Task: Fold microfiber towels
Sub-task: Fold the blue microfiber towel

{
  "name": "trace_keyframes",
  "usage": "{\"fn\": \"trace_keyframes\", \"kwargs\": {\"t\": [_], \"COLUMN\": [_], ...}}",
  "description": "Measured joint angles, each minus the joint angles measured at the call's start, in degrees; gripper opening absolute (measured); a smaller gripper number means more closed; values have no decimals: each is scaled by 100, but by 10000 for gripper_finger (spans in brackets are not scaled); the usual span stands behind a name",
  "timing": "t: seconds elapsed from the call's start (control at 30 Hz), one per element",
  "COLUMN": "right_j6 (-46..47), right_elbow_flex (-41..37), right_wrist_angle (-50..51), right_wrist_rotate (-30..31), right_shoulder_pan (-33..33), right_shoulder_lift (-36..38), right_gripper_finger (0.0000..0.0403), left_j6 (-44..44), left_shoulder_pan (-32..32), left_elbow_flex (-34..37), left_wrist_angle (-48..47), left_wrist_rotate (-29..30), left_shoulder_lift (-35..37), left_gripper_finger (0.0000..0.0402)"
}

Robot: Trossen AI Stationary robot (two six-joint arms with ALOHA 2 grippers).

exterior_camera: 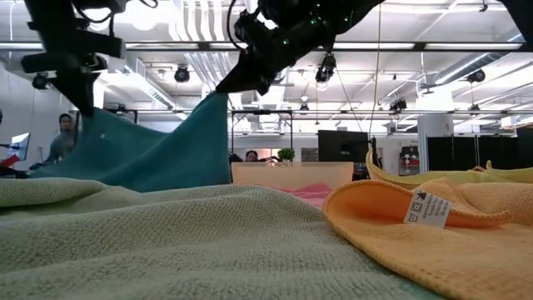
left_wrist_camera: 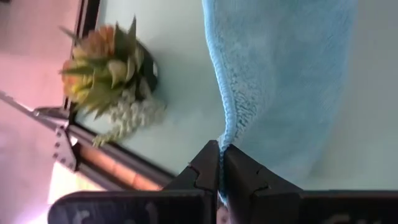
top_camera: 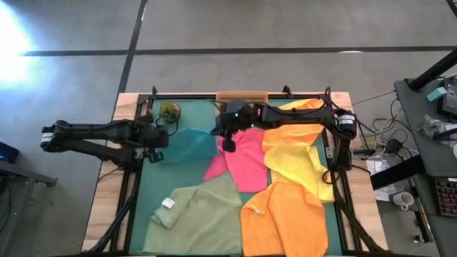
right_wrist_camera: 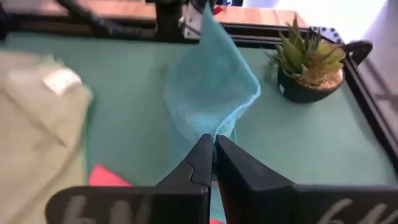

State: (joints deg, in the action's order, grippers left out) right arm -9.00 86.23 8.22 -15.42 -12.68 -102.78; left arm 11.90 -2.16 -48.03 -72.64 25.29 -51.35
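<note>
Item: teal towel (top_camera: 191, 145), upper centre-left of the high view, lifted off the green mat (top_camera: 187, 175) by two corners.

Step in hand, as judged: raising and spreading the cloth ahead of a fold. The next move calls for both arms carrying the held edge evenly across to the opposite edge.

Left gripper (top_camera: 154, 154): arm reaching in from frame left, jaws pinched on one corner. Right gripper (top_camera: 228, 144): arm stretched across from the right, jaws pinched on the other.

Pink, yellow, orange and sage towels lie unfolded below and right.
</note>
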Motion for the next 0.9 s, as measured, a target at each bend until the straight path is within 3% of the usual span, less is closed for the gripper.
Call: {"fn": "trace_keyframes", "kwargs": {"t": [0.2,0.33,0.6,0.77,0.9], "right_j6": [959,1404,1147,978,1161], "right_elbow_flex": [344,718,1826,2139,2296], "right_wrist_angle": [54,207,1426,1531,1554], "right_wrist_rotate": [-278,-298,151,544,588], "right_shoulder_pan": [70,84,97,116,346], "right_shoulder_lift": [3,49,70,70,70], "right_gripper_finger": [8,8,8,8,8], "left_j6": [795,1029,1020,859,880], "left_shoulder_pan": [1,-1,1,1,6], "left_elbow_flex": [-73,-505,-2045,-2639,-3048], "left_wrist_angle": [159,101,-389,-789,-785], "left_wrist_rotate": [-527,-701,-542,106,-45], "left_shoulder_lift": [-20,-3,-31,-65,-194], "left_gripper_finger": [0,0,0,0,0]}}
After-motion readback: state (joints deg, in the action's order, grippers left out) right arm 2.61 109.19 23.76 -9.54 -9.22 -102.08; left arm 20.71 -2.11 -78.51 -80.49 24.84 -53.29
